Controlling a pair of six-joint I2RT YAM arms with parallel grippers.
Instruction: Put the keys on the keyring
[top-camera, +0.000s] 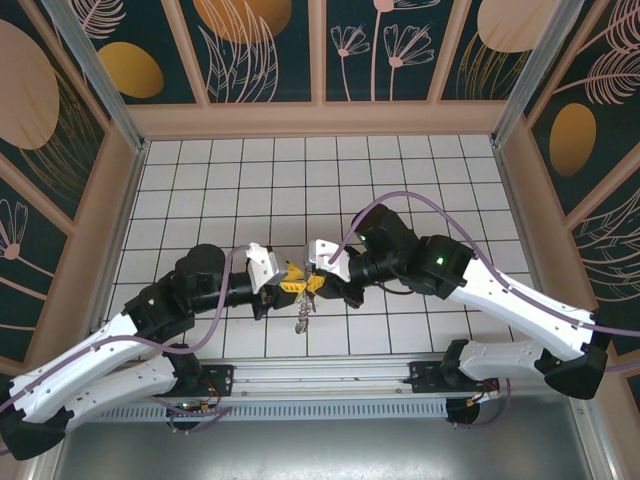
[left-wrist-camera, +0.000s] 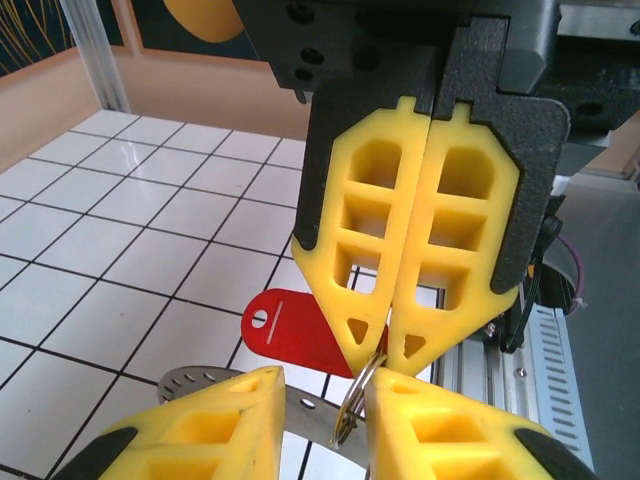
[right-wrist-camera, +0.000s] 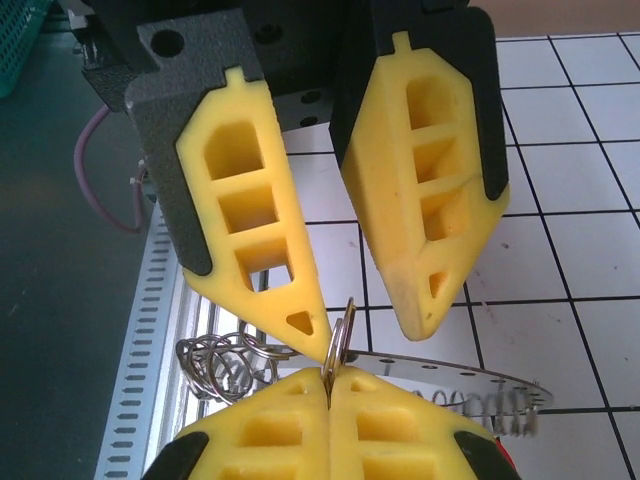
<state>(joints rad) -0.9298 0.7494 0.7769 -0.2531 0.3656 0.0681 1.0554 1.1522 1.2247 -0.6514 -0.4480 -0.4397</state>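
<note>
My right gripper (right-wrist-camera: 328, 380) is shut on a small wire split ring (right-wrist-camera: 340, 335), which stands on edge between its yellow fingertips. The left gripper (right-wrist-camera: 372, 330) faces it, open, one fingertip touching the ring's side. In the left wrist view my left gripper (left-wrist-camera: 322, 385) has the split ring (left-wrist-camera: 352, 405) beside its right finger, under the right gripper (left-wrist-camera: 385, 355). The key's red head (left-wrist-camera: 300, 330) sticks out behind those shut fingers. The keyring (right-wrist-camera: 440, 368), a flat band with holes and looped wire rings, hangs just below. From above, both grippers (top-camera: 303, 283) meet over the tiles, the keyring (top-camera: 303, 318) dangling.
The white tiled floor (top-camera: 300, 180) stretches behind the grippers, walled on three sides. A slotted metal rail (top-camera: 330, 385) runs along the near edge, well in front of the dangling keyring, and shows as the rail (right-wrist-camera: 160, 300) in the right wrist view.
</note>
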